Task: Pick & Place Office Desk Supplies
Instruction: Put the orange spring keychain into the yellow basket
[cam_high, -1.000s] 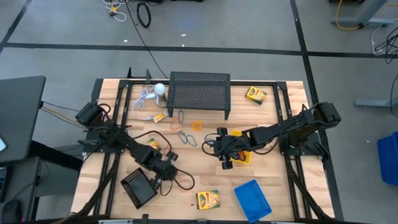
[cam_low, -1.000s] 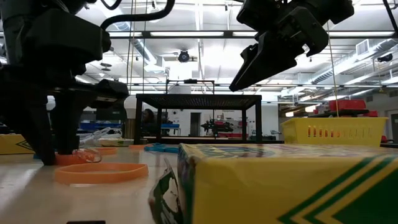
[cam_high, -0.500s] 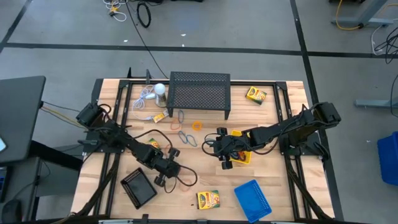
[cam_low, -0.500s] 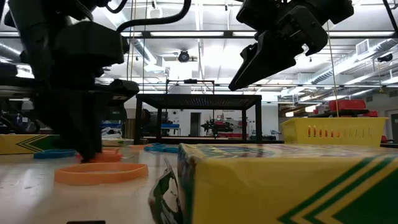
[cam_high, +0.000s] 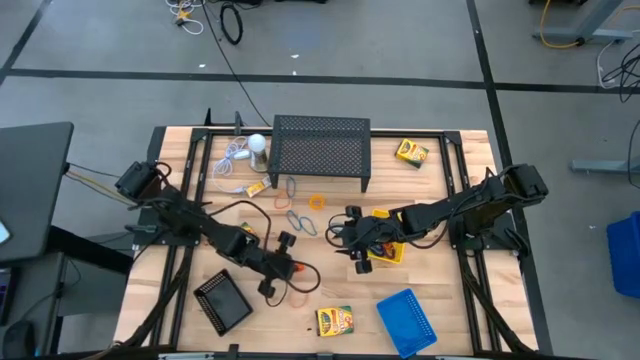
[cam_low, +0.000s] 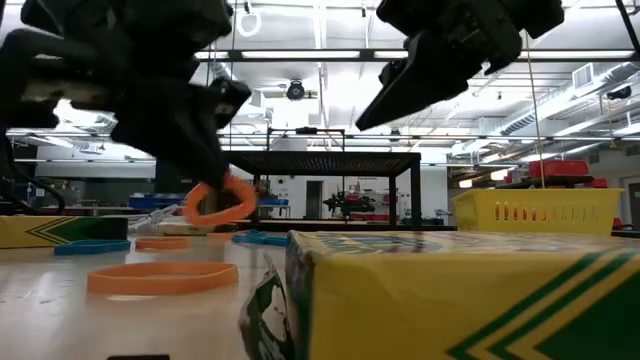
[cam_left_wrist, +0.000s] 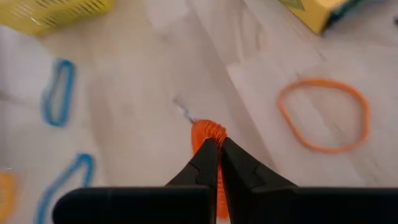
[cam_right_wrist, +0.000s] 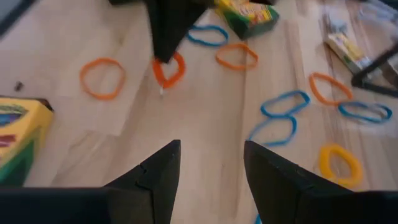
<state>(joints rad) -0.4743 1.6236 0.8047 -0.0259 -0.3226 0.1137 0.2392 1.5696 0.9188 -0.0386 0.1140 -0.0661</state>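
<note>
My left gripper (cam_high: 288, 268) is shut on an orange rubber band (cam_low: 222, 200) and stands above the near middle of the table; the right wrist view shows the band (cam_right_wrist: 169, 70) under its dark fingers. A second orange band (cam_left_wrist: 323, 115) lies flat on the wood close by. My right gripper (cam_right_wrist: 208, 168) is open and hovers above the table beside the yellow tray (cam_high: 388, 247). Blue bands (cam_right_wrist: 283, 102) and further orange bands (cam_right_wrist: 236, 56) lie scattered on the wood. The black tray (cam_high: 222, 300) and the blue tray (cam_high: 407, 320) sit near the near edge. My left gripper pinches the orange band's upper stretch (cam_left_wrist: 208, 129) between its two fingertips, coming from above and pointing down. The band is lifted clear of the table and hangs below the fingers as a small loop (cam_low: 225, 205).
The large black mesh stand (cam_high: 320, 150) and the white round object with cord (cam_high: 257, 143) occupy the far side. Crayon boxes lie at the near edge (cam_high: 335, 320), the far right (cam_high: 411, 152) and left of centre (cam_high: 245, 232). Bare wood shows between the two grippers.
My left gripper came down on an orange band lying on the table, took hold of it, then rose and moved toward the table's right. That band now hangs lifted clear; the other orange band stayed where it lay.
</note>
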